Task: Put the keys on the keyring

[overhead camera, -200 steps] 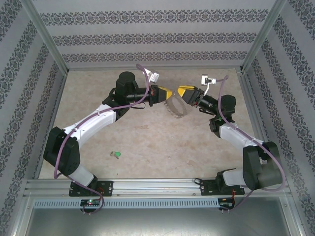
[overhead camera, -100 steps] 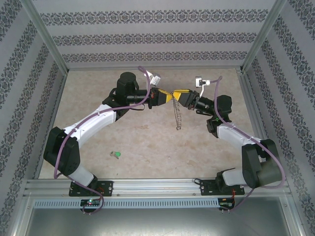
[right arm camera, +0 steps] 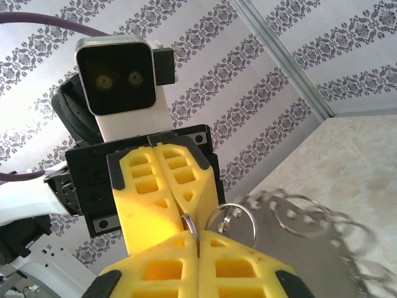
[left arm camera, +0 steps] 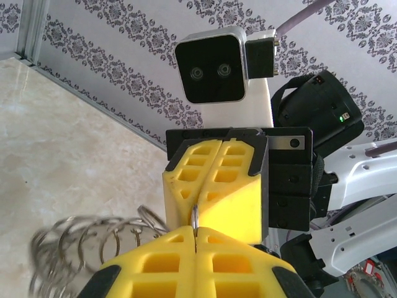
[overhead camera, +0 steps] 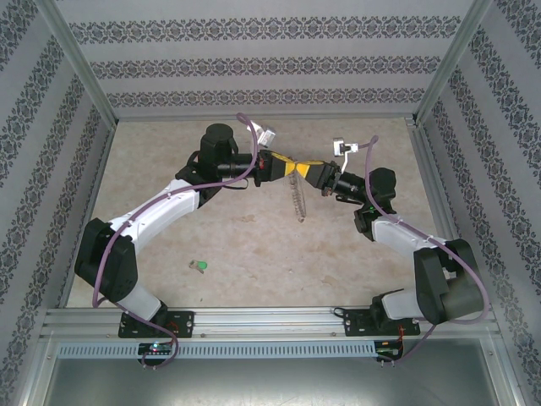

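Top view, hands: The yellow-fingered left hand [overhead camera: 284, 167] and right hand [overhead camera: 314, 172] meet tip to tip above the middle of the pale stone-look worktop [overhead camera: 254, 241]. Both are clenched.
Top view, keyring: The large thin flat grey keyring plate fringed with small silvery rings [overhead camera: 297, 201] hangs edge-on below the meeting tips and reads as a short chain.
Top view, key: The tiny key with a bright green head and short silvery blade [overhead camera: 201, 266] lies loose on the worktop, well apart from both hands and nearer the left arm's base.
Left wrist view, grip: One of the keyring's small silvery rings stands edge-on in the seam where the left hand's shut fingers face the right hand's. The silvery rings fan out blurred to one side.
Right wrist view, grip: The same small ring is held between the two pairs of shut fingers, with one more ring just beside the tips and the fringe trailing off towards the worktop.
Why held so: Pinching one small ring from both sides probably steadies the hanging keyring, or hands it across.
Surroundings: Patterned walls [overhead camera: 270, 63] and metal frame posts enclose the worktop.
In the way: With both hands grasping the keyring, neither is free for the key. The crowded fringe leaves little bare edge beside the grip.
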Controlling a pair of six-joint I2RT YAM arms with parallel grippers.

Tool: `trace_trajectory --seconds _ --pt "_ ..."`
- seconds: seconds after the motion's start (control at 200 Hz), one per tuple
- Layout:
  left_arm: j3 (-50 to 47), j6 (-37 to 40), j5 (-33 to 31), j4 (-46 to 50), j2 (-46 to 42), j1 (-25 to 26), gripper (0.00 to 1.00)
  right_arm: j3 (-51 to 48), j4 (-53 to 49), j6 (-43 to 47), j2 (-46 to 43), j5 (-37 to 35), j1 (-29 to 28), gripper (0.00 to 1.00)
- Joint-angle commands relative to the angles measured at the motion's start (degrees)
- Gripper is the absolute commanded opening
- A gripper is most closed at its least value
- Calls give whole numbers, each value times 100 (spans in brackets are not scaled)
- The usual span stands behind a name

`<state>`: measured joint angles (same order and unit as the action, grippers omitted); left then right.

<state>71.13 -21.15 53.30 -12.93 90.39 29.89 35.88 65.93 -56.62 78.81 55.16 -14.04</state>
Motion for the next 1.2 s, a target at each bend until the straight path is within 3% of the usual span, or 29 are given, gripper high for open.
trace_trajectory --seconds 0.0,0.06,0.15,0.255,0.69,1.194 --pt "252 157 -74 67 -195 41 2 2 218 168 -101 24 -42 0" --pt "203 139 -293 76 -272 31 20 20 218 230 -128 -53 -20 0" --pt "85 21 -525 -16 -417 -10 38 58 321 264 -154 -111 20 0" --pt "-146 -220 -718 -296 -644 -88 45 116 425 268 -181 -162 66 0" --pt "-487 -1261 -352 -1480 -724 -210 31 407 1343 -80 -41 -606 46 0" --pt "-477 -2310 -96 -2940 -229 -201 26 885 1343 -41 191 -770 -254 0"
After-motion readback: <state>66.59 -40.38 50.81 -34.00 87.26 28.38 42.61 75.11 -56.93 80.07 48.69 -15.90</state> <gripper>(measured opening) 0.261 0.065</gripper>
